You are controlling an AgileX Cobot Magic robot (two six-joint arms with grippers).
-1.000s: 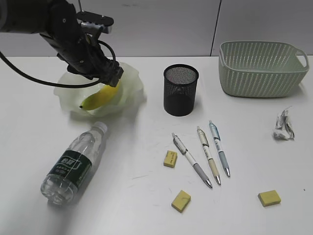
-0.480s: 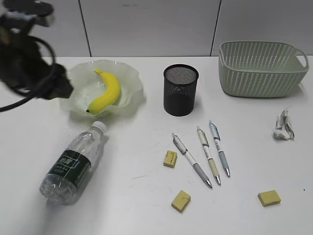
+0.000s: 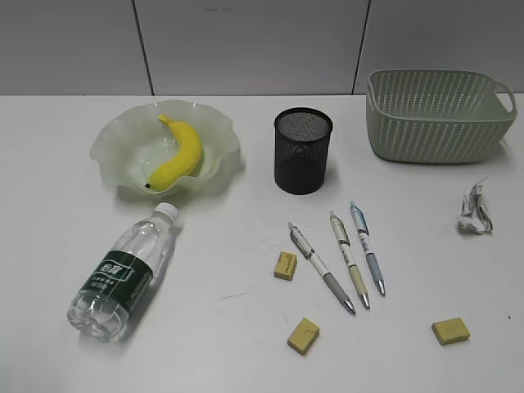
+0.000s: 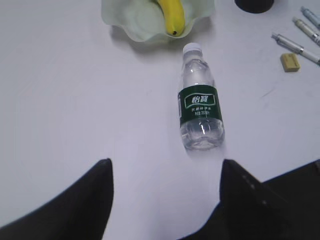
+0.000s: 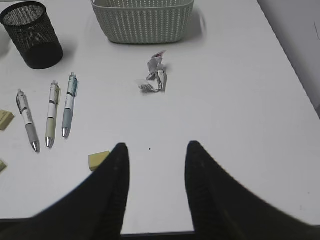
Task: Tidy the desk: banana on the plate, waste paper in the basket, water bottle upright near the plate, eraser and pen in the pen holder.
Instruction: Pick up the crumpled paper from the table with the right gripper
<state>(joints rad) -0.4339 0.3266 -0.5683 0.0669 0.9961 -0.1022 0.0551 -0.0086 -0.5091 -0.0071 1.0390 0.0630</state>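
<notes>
The yellow banana (image 3: 176, 151) lies in the pale green plate (image 3: 110, 143) at the back left of the desk. The water bottle (image 3: 123, 274) lies on its side in front of the plate, cap toward it. My left gripper (image 4: 166, 165) hangs open and empty, short of the bottle's (image 4: 201, 100) base. The waste paper (image 5: 156, 77) sits in front of the basket (image 5: 142, 20); my right gripper (image 5: 157, 146) is open and empty, nearer the desk's front edge. Three pens (image 3: 350, 259) and three erasers (image 3: 285, 265) lie in front of the black pen holder (image 3: 303, 151). Neither arm shows in the exterior view.
One eraser (image 5: 98, 160) lies just left of my right gripper's left finger. The basket (image 3: 438, 115) stands at the back right corner. The desk's front edge runs right below the right gripper's fingers.
The left arm has drawn back from the plate and left the exterior view on the left. The banana has shifted and settled in the plate. Nothing else moved.
</notes>
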